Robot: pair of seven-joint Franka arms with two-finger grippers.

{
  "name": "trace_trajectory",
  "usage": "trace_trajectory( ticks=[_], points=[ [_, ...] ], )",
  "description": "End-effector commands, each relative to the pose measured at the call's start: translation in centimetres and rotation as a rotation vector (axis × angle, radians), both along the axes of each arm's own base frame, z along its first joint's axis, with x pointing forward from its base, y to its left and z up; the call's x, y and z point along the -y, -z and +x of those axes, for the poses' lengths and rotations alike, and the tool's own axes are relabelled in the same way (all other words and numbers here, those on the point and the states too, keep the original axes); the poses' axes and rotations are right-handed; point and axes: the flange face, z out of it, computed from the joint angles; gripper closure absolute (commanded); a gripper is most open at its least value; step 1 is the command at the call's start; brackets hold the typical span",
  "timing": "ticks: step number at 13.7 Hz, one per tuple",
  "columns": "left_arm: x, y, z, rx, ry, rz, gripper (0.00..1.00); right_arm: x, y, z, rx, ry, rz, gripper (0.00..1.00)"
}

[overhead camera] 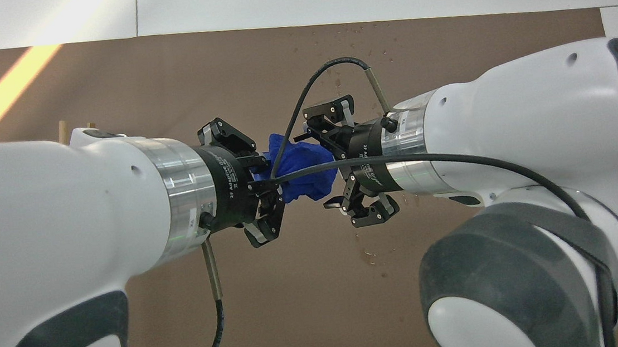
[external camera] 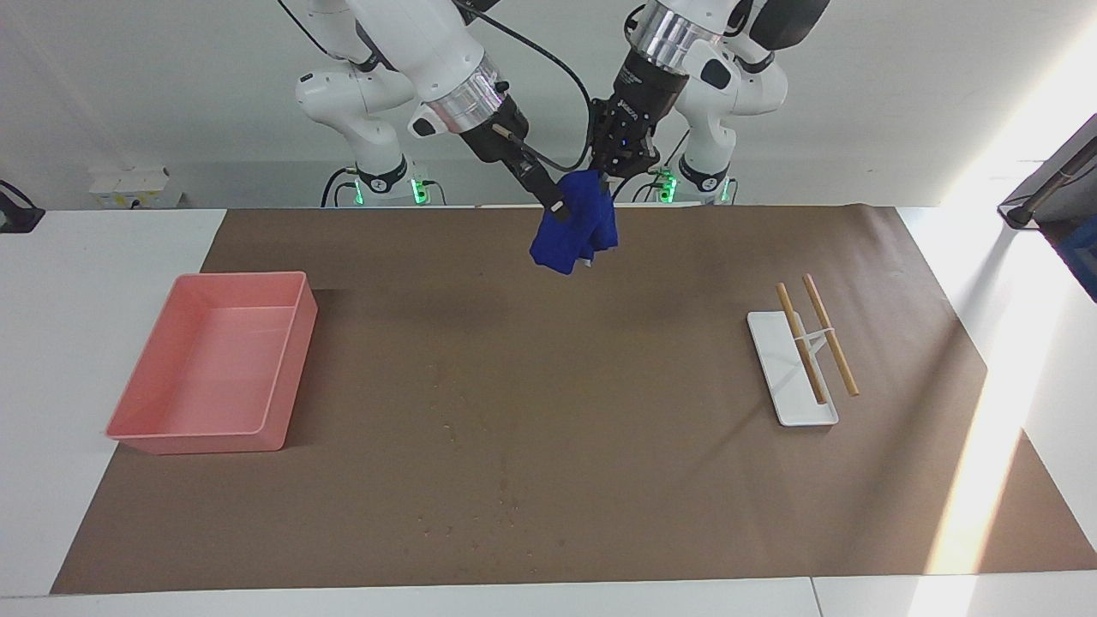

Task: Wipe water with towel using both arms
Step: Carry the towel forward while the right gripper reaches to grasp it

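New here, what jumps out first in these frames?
The blue towel, bunched and hanging in the air over the middle of the brown mat, pinched by the left hand, with the right hand open right at it. Next, the pink tray toward the right arm's end and the white rack toward the left arm's. Water speckles the mat, farther from the robots.
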Motion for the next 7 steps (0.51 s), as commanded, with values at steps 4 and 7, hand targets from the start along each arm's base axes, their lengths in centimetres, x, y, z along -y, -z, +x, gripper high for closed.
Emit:
trace_trajectory(
  ticks=[4,7],
  points=[
    [0.9,-1.54,-2.34,0.035,-0.005,-0.039,1.0,-0.3,0.68,-0.27,-0.034,0.013,0.018,0.31],
    [0.91,-1.65,-2.29,0.037,-0.005,-0.041,1.0,-0.3,0.55,-0.21,-0.025,0.006,0.015,1.0]
  ],
)
